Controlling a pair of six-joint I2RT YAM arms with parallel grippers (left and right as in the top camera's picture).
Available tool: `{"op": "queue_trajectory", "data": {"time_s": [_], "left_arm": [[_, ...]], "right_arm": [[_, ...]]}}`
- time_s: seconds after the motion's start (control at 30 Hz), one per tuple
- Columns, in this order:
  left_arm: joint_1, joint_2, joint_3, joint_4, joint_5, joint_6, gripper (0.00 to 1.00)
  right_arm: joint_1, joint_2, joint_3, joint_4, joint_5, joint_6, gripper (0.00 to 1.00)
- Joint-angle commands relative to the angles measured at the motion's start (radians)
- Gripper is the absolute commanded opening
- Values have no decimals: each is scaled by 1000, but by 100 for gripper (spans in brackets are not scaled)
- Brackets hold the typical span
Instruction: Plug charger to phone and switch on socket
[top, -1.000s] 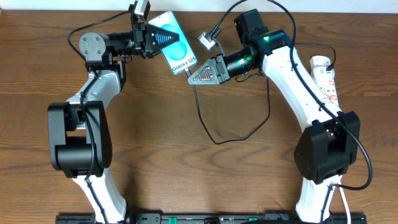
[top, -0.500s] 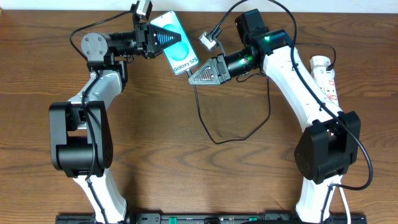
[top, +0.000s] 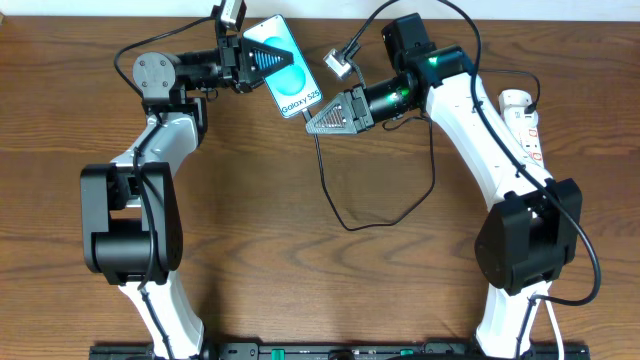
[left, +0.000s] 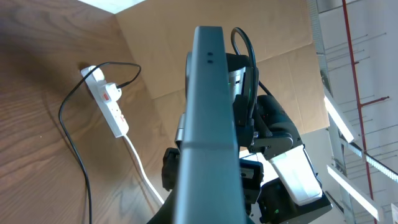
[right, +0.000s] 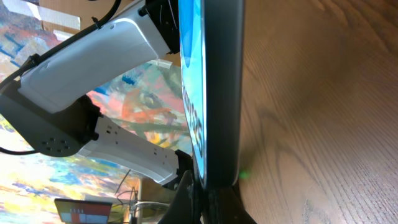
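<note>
My left gripper (top: 252, 60) is shut on the phone (top: 287, 68) and holds it flat above the table's far side, its teal-blue screen reading "Galaxy S25". The phone shows edge-on in the left wrist view (left: 208, 118) and the right wrist view (right: 219, 87). My right gripper (top: 322, 118) is shut on the plug end of the charger (top: 345, 222), pressed against the phone's lower end (right: 214, 180). The plug tip itself is hidden. The thin black cable loops over the table to the socket (top: 525, 122), a white power strip at the right, which also shows in the left wrist view (left: 107, 102).
The power strip's white cord (left: 142, 171) runs along the wood table. The right arm's white links (top: 480, 150) lie between the cable loop and the strip. A cardboard wall (left: 205, 43) stands behind the table.
Both grippers and the phone have shifted slightly to the right together. The cable loop has barely moved.
</note>
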Motion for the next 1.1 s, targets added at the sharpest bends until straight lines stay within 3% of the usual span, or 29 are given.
{"op": "queue_trajectory", "data": {"time_s": [0.0, 0.13, 0.2, 0.27, 0.3, 0.33, 0.43, 0.47, 0.7, 0.8, 1.07], "left_arm": [[-33, -8, -3, 20, 61, 2, 7], [-33, -8, -3, 20, 61, 2, 7], [-32, -8, -3, 20, 61, 2, 7], [-32, -8, -3, 20, 61, 2, 7], [-32, -8, -3, 20, 61, 2, 7], [-32, -8, -3, 20, 61, 2, 7], [-32, -8, -3, 21, 61, 3, 7], [-32, -8, -3, 21, 61, 3, 7], [-16, -8, -3, 20, 61, 6, 7], [12, -8, -3, 19, 61, 5, 7], [117, -8, -3, -11, 61, -17, 7]], "right_arm": [[-17, 10, 5, 19, -4, -20, 1], [-17, 10, 5, 18, -4, -19, 1], [-17, 10, 5, 18, -4, -19, 13], [-17, 10, 5, 17, -4, -19, 33], [-17, 10, 5, 16, -4, -19, 48], [-17, 10, 5, 16, -4, -20, 55], [-16, 10, 5, 11, -4, -20, 95], [-16, 10, 5, 10, -3, -20, 99], [-17, 10, 5, 11, 27, -20, 99], [-21, 10, 5, 14, 120, 26, 99], [-60, -29, 6, 21, 133, 47, 99]]}}
